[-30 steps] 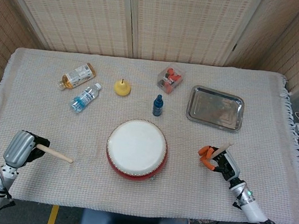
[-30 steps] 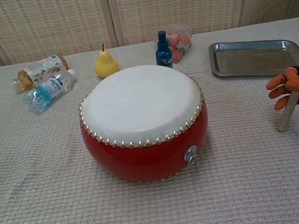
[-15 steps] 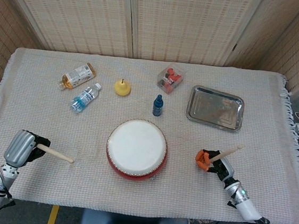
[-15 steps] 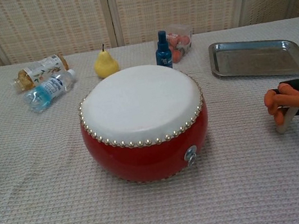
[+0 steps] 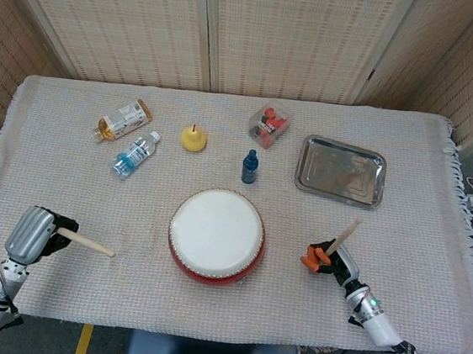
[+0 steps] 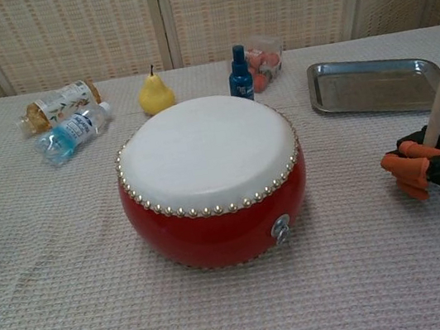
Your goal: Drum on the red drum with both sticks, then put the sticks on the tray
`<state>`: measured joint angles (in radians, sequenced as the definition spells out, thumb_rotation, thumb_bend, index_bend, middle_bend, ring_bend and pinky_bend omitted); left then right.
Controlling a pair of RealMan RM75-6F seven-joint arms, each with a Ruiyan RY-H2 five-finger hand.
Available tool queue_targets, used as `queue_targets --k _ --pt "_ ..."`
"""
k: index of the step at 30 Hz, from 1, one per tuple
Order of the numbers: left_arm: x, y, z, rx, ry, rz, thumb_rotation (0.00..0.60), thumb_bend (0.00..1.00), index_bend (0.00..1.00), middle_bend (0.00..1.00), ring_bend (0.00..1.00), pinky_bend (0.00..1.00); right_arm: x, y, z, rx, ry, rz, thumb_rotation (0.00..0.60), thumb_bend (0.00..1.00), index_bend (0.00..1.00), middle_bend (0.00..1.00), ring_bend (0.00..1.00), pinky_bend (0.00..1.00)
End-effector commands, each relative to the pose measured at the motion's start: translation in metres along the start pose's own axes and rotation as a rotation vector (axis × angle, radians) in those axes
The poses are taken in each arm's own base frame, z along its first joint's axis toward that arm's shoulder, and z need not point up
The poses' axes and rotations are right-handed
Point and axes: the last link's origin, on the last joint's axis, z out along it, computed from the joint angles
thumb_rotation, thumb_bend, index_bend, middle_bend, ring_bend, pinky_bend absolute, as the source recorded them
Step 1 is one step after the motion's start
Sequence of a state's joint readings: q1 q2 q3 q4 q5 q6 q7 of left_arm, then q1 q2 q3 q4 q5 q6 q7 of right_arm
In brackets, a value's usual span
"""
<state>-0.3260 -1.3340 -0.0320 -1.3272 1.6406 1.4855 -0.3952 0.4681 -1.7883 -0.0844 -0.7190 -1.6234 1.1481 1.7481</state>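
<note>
The left hand [image 5: 38, 232] is gripping the left stick [image 5: 87, 244], which is lying nearly level and pointing toward the red drum [image 5: 216, 235]; neither hand nor stick is showing any shift from the earlier head views, and the chest view does not reach this hand. The red drum is sitting on the cloth-covered bench [image 5: 68, 168] between the two hands, well apart from the left stick's tip, with its white skin untouched by either stick. Beyond the drum, away from both hands, a pear [image 5: 193, 139], two lying bottles [image 5: 131, 136] and a small blue bottle [image 5: 250, 167] are standing clear of the work. The right hand [image 5: 323, 256] is clasping the right stick [image 5: 343, 237] in its orange-tipped fingers [image 6: 405, 172]; over the last second this hand has been drawing in toward the drum, and the stick has been swinging from a slant to a more upright, raised pose, its free end pointing up and away from the hand. Judgement: this is reading as a wind-up for the first stroke, so the drumming has not yet begun, and the left side is lagging. The tray [image 5: 370, 191] is lying beyond the right hand, apart from it and holding no stick.
</note>
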Motion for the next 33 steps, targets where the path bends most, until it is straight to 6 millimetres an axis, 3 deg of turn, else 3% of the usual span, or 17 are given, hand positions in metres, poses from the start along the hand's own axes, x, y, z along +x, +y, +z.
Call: queue_targets --k 1,6,11,15,21,25,33 --pt "0.000 0.000 0.000 0.000 -0.001 -0.001 0.600 0.83 1.00 1.00 1.00 1.00 -0.006 -0.001 0.005 0.019 -0.005 -0.027 0.600 0.46 1.00 0.94 0.98 0.99" --pt "-0.001 -0.001 0.001 0.002 0.000 -0.004 0.600 0.83 1.00 1.00 1.00 1.00 -0.012 -0.007 0.011 0.081 -0.009 -0.077 0.600 0.80 1.00 1.00 1.00 1.00" --pt "-0.001 -0.003 0.001 0.004 -0.006 0.001 0.600 0.83 1.00 1.00 1.00 1.00 -0.009 -0.022 0.012 0.142 -0.021 -0.153 0.600 0.89 1.00 1.00 1.00 1.00" --pt "0.000 -0.004 0.003 0.001 -0.010 0.010 0.600 0.82 1.00 1.00 1.00 1.00 -0.001 -0.045 0.012 0.156 -0.025 -0.347 0.600 0.92 1.00 1.00 1.00 1.00" --pt "0.003 0.002 0.010 -0.044 -0.009 0.039 0.600 0.82 1.00 1.00 1.00 1.00 0.005 -0.112 0.018 0.142 0.009 -0.711 0.600 0.93 1.00 1.00 1.00 1.00" --pt "0.003 0.011 0.019 -0.082 -0.017 0.061 0.600 0.82 1.00 1.00 1.00 1.00 -0.001 -0.151 0.024 0.118 0.029 -0.878 0.600 0.93 1.00 1.00 1.00 1.00" --pt "-0.009 0.029 0.041 -0.133 -0.058 0.147 0.600 0.83 1.00 1.00 1.00 1.00 -0.022 -0.190 0.050 0.057 -0.017 -1.104 0.600 0.93 1.00 1.00 1.00 1.00"
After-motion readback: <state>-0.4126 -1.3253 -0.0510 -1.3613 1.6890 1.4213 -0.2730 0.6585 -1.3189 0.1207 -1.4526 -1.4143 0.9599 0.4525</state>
